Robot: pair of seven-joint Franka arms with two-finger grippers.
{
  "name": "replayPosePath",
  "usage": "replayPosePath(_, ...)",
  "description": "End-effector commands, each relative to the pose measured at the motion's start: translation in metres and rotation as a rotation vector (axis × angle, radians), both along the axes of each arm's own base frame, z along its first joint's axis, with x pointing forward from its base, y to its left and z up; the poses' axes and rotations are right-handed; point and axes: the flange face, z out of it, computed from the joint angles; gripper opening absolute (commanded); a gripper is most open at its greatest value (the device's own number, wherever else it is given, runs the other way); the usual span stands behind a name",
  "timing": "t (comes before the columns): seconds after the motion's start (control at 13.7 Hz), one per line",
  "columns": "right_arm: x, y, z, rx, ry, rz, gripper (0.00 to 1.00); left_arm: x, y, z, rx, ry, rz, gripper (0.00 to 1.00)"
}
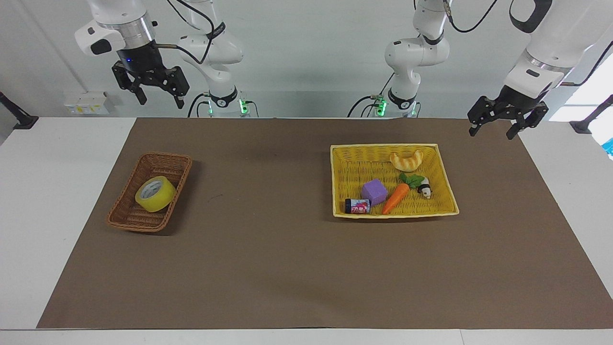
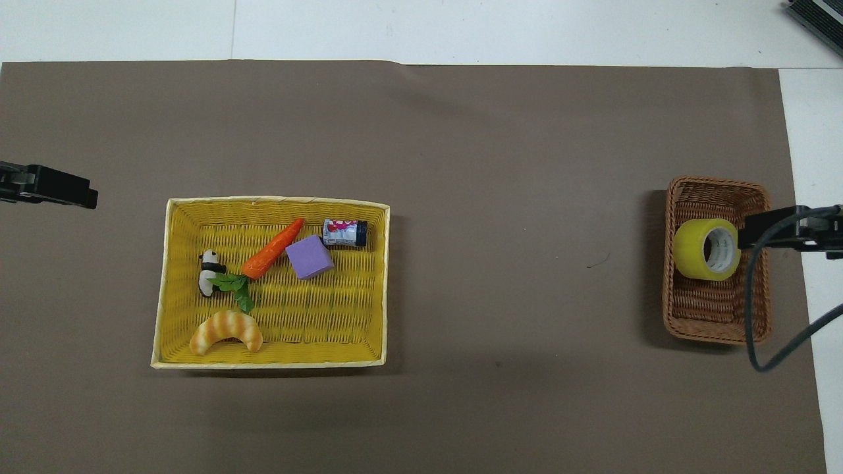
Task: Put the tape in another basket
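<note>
The tape [image 1: 155,193] sits tilted inside the brown wicker basket [image 1: 125,218], its grey-white core facing up and toward the right arm's end of the table. Taking that basket as the landmark: the right gripper [image 1: 155,93] hangs high in the air, up over the table's edge on the robots' side of the basket, fingers spread wide with nothing between them. In the overhead view only its dark tip [image 2: 784,232] shows, crossing the basket's rim beside the tape. Well away from the basket, toward the left arm's end, the yellow basket [image 1: 443,208] holds a croissant [image 1: 406,161], purple cube [image 1: 374,191], carrot [image 1: 395,198], small can [image 1: 357,206] and panda figure [image 1: 425,189]. The left gripper [image 1: 493,128] waits past it, raised, jaws apart and empty.
</note>
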Motion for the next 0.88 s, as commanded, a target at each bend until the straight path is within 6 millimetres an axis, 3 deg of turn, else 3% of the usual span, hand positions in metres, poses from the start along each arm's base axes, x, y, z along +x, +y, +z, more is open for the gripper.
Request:
replayPosePath(0.0,-0.002,-0.004,0.003,0.008,-0.003,0.019,1.00,-0.005,0.003,0.003,0.011,0.009,0.001,1.00)
replayPosePath(0.22,-0.003,-0.012,0.004,-0.019,0.024,0.082,1.00,-0.005,0.004,0.003,0.011,0.009,0.002,1.00)
replayPosePath(0.8,-0.011,-0.013,0.004,0.005,0.020,-0.001,1.00,-0.005,0.003,0.002,0.011,0.010,0.001,1.00)
